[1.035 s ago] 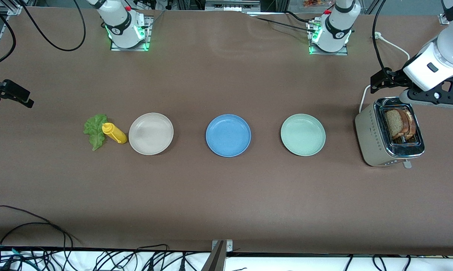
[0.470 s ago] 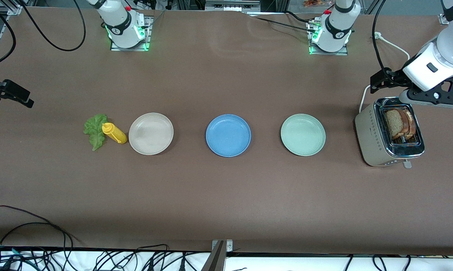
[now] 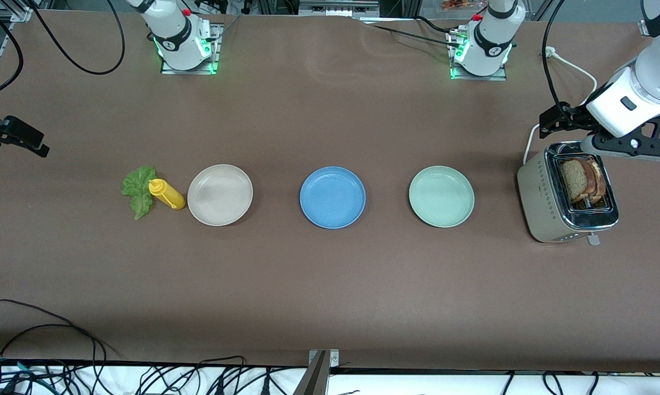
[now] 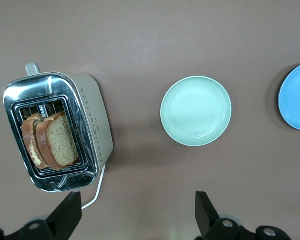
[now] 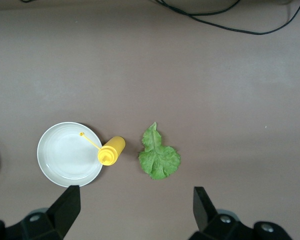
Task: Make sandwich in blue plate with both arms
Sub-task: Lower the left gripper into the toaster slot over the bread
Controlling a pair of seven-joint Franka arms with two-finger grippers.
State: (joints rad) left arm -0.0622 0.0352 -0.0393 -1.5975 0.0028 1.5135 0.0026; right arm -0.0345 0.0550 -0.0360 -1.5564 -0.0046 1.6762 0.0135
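**Both hands spread and aloft, blue plate bare**

You have 3 plates in a row across the middle of the brown surface [image 3: 330, 285]. The blue plate [image 3: 332, 197] sits in the centre with nothing on it. The beige plate [image 3: 220, 195] lies toward the right arm's end of the surface, and the pale green plate [image 3: 441, 196] toward the left arm's end.

Your 2 bread slices [image 3: 581, 180] stand upright, side by side, in the slot of the toaster [image 3: 549, 211], which sits at the left arm's end just past the pale green plate. Its white cord [image 3: 529, 144] runs away from the front camera.

The lettuce leaf [image 3: 136, 192] lies flat on the surface at the right arm's end. The yellow squeeze bottle [image 3: 167, 194] stands upright between the leaf and the beige plate, its nozzle reaching over the plate's rim in the right wrist view.

Your left hand [image 4: 137, 215] hangs in the air above the toaster's edge, fingers [image 4: 70, 212] spread wide and holding nothing. Your right hand [image 5: 135, 210] is up over the surface beside the lettuce, its fingers [image 5: 202, 202] likewise spread and empty.
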